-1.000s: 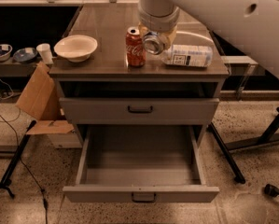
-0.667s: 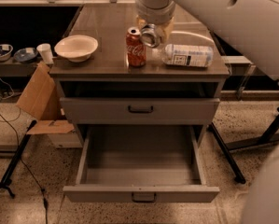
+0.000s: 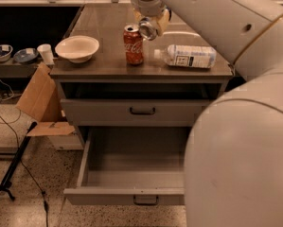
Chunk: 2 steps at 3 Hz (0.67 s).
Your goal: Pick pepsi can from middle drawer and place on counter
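My gripper (image 3: pixel 149 26) hangs over the counter (image 3: pixel 103 27), just right of and above the red Coca-Cola can (image 3: pixel 133 44). It is shut on the pepsi can (image 3: pixel 148 29), of which only a round silver end shows between the pale fingers. The can is held above the counter top, not touching it. The middle drawer (image 3: pixel 108 195) is pulled fully out below. Its visible inside holds nothing, and my arm hides its right part. The drawer above it (image 3: pixel 131 111) is shut.
A white bowl (image 3: pixel 77 48) stands on the counter's left. A clear plastic bottle (image 3: pixel 187 56) lies on its side at the right. My arm (image 3: pixel 235 141) fills the right foreground. A cardboard box (image 3: pixel 39 100) and a stand leg (image 3: pixel 15 162) are at the left of the cabinet.
The gripper with the can has shifted slightly left, towards the red can. My arm now covers much more of the right side of the view.
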Tool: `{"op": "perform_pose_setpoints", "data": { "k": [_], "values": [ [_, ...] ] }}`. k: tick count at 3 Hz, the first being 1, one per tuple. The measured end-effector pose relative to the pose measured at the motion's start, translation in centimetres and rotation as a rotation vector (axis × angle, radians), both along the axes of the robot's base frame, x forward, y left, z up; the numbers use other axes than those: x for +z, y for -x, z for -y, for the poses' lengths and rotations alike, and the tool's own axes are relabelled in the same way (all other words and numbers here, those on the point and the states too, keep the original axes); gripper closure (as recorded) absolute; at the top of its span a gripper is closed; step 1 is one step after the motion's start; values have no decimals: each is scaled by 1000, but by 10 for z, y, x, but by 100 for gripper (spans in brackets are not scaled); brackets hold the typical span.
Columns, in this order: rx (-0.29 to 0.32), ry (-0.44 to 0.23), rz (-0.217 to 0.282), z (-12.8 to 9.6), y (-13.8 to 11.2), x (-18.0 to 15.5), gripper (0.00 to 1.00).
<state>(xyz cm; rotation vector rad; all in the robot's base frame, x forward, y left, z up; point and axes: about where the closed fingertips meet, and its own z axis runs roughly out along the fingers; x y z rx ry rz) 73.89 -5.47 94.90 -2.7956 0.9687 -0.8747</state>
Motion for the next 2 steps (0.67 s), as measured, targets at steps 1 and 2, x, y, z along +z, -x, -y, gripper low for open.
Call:
{"op": "perform_pose_setpoints", "data": {
  "k": [1, 2],
  "values": [
    [-66, 25, -11, 16, -14, -1, 100],
    [-115, 48, -23, 31, -23, -3, 100]
  ]
}}
